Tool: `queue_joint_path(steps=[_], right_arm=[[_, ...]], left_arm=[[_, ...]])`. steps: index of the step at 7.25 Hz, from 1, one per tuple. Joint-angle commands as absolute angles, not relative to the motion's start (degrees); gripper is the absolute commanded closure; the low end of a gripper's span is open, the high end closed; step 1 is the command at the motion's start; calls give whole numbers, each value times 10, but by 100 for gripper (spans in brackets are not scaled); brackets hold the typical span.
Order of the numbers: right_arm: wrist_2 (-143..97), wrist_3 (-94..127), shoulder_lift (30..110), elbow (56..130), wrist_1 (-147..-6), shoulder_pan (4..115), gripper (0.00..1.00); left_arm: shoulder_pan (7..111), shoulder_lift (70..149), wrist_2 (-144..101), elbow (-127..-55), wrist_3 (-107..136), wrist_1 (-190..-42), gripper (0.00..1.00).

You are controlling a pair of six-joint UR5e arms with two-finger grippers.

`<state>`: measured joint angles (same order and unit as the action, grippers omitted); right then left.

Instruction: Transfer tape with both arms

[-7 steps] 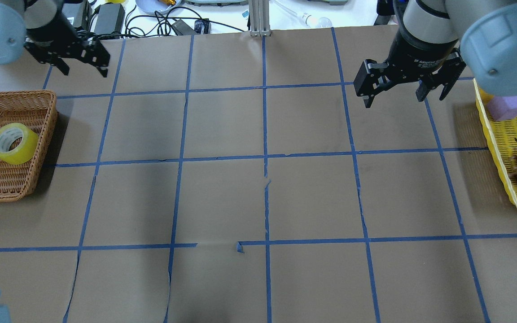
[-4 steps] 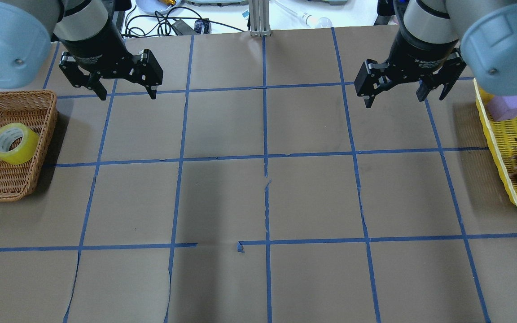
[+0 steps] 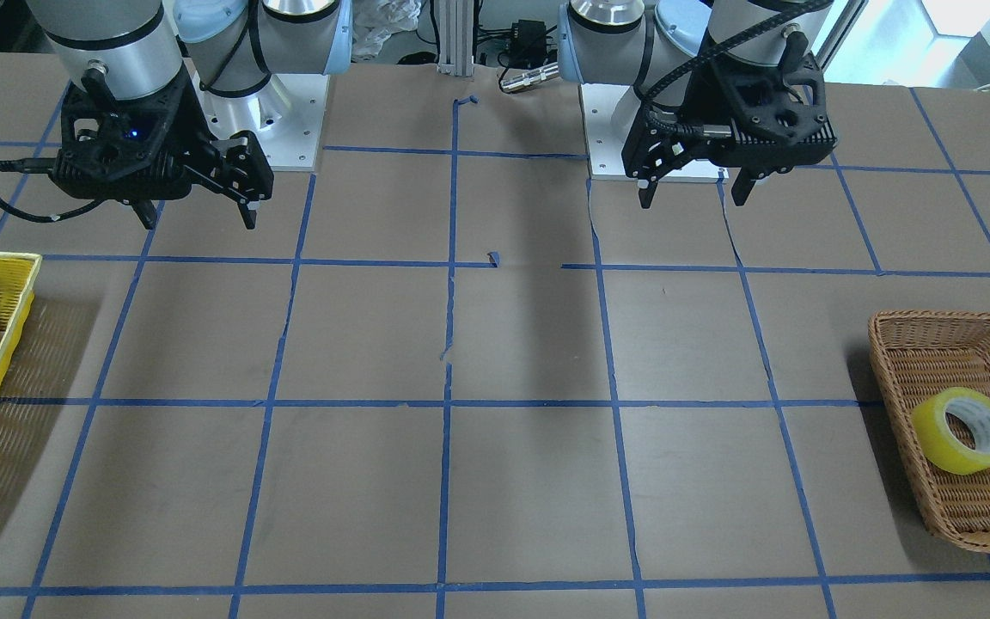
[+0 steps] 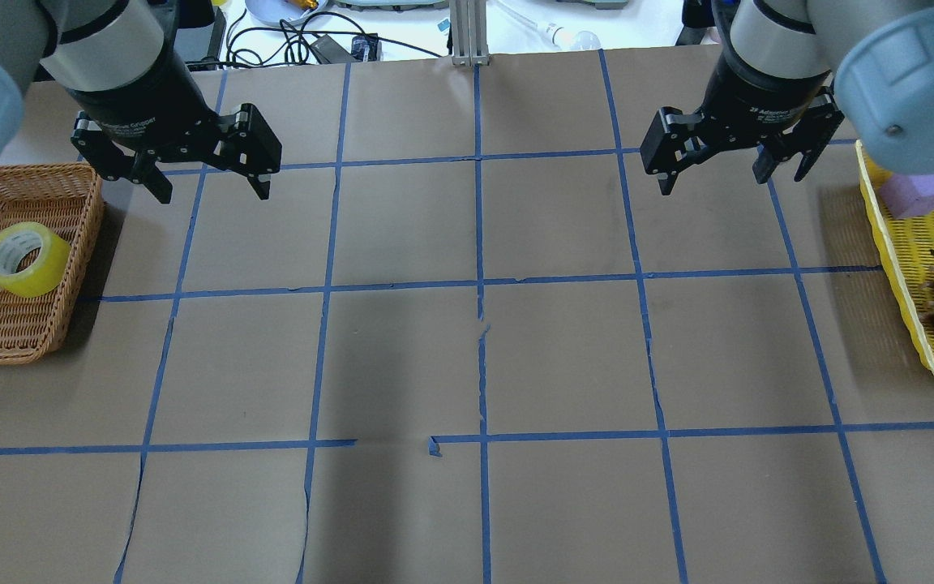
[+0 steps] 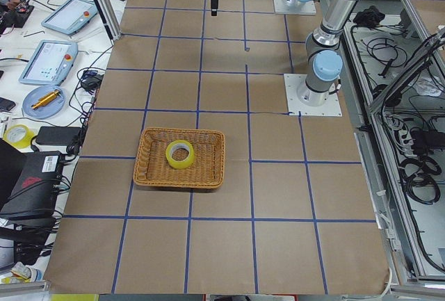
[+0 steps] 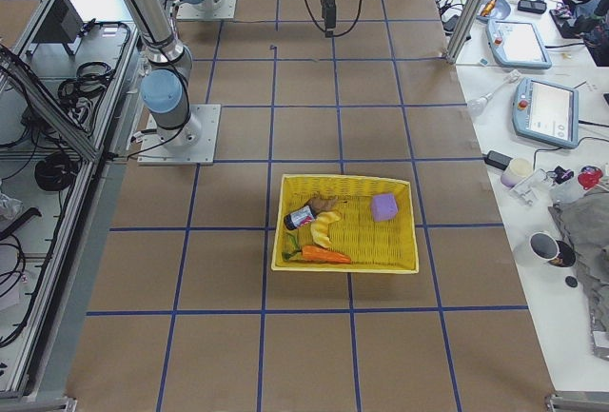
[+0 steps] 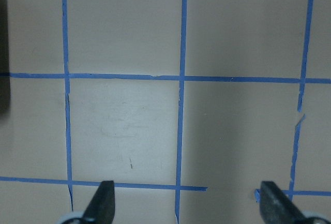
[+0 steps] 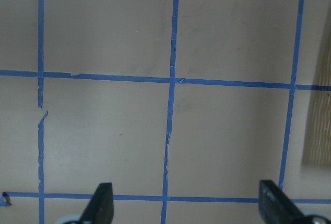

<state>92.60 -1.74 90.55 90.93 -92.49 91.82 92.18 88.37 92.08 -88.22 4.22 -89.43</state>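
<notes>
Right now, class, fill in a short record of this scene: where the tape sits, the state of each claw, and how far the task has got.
tape: inside the wicker basket, on the robot's left
left claw: open, empty, above the table near the basket
right claw: open, empty, above the table near the yellow tray
task stage: tape not yet grasped

Two grippers are hanging over one worktop (image 4: 402, 357): the left gripper (image 4: 214, 195) and the right gripper (image 4: 730, 185). One tape (image 4: 45, 269) is lying in one wicker basket (image 4: 29, 172); one yellow basket (image 4: 898, 272) is sitting opposite.
</notes>
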Motion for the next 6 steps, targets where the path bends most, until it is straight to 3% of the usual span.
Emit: queue_joint_path(steps=[1, 6], right_arm=[[926, -19, 905, 909, -924, 919, 0], [926, -18, 904, 909, -929, 920, 0]], left_arm=[[924, 888, 900, -891, 41, -843, 2], [925, 882, 902, -890, 41, -844, 0]])
